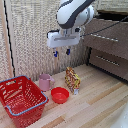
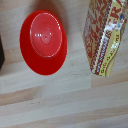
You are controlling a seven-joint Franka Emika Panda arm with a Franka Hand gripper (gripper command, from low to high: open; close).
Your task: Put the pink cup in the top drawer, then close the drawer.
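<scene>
The gripper (image 1: 62, 52) hangs open and empty, high above the surface (image 1: 95, 100). The pink mug (image 1: 46, 81) looks light, rigid and probably smooth, so pinching its rim wall seems safest.

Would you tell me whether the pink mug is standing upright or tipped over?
Upright. In the exterior view the pink mug stands on its base on the wooden floor, mouth upward, between the red basket and red bowl.

The mug (image 1: 46, 81) is pale pink; the bowl (image 1: 60, 94) is glossy red; the mesh basket (image 1: 22, 99) is red with a grey-blue rim. The packet (image 1: 72, 79) shows red, yellow and orange print. The hand (image 1: 61, 52) is white with blue-tipped dark fingers. The dresser (image 1: 107, 44) is dark brown with silver handles; the counter (image 1: 95, 105) is pale wood-grain.
</scene>
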